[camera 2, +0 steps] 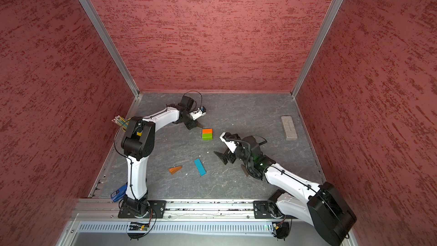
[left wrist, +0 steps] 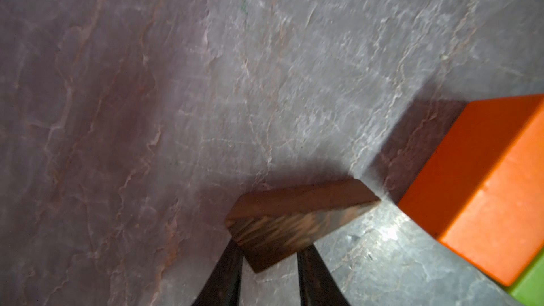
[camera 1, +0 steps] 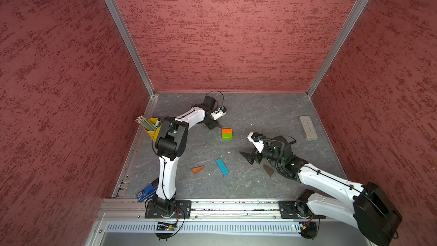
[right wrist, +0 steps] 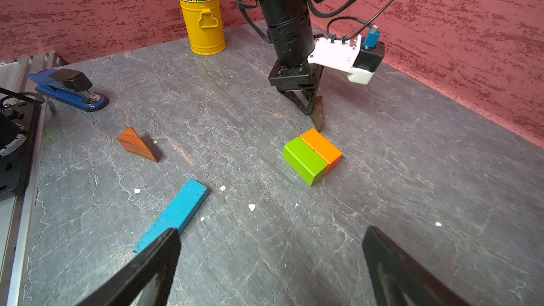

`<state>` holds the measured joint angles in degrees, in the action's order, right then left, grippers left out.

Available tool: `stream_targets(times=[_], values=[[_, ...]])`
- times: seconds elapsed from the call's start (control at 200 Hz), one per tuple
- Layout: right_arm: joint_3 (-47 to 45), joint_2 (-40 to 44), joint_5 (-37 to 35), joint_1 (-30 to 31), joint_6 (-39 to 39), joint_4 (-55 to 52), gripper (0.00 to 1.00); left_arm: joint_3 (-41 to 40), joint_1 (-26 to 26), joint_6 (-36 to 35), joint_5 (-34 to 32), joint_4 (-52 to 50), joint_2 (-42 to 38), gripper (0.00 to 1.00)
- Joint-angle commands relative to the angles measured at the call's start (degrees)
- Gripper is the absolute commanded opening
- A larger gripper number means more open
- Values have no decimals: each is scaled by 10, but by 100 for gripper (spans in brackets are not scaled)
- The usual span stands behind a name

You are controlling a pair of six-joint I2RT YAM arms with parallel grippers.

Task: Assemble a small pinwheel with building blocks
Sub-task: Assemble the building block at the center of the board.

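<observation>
An orange block [camera 1: 227,130] and a lime-green block [camera 1: 227,136] lie side by side as a square on the grey table. My left gripper [camera 1: 215,125] stands just behind and left of them, shut on a dark brown wedge [left wrist: 294,219]. The wedge's thin tip reaches close to the orange block's [left wrist: 477,189] corner, with a small gap. My right gripper [right wrist: 270,236] hovers open and low at the right of the middle, nothing between its fingers. The blue bar [camera 1: 222,167] and an orange-brown wedge [camera 1: 198,169] lie flat near the front. Another dark wedge [camera 1: 268,170] rests beside the right arm.
A yellow pencil cup [camera 1: 152,128] stands at the left wall and a blue stapler [camera 1: 146,192] lies by the left arm's base. A grey slab [camera 1: 308,127] sits at the far right. Small white crumbs [right wrist: 251,207] dot the table.
</observation>
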<state>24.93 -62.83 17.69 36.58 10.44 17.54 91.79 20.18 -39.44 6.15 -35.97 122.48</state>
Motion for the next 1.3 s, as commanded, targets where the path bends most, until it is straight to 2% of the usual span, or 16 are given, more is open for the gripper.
stream_targets(times=[0.0,0.586,1.293], values=[[-3,6,-7,-3,-7,0,99,12,-2,-32,22,-14,8,33],[-1,5,-8,-2,-5,-2,99,20,0,-112,54,-22,10,34],[-2,3,-7,-2,-5,-1,99,45,0,-156,8,-12,36,34]])
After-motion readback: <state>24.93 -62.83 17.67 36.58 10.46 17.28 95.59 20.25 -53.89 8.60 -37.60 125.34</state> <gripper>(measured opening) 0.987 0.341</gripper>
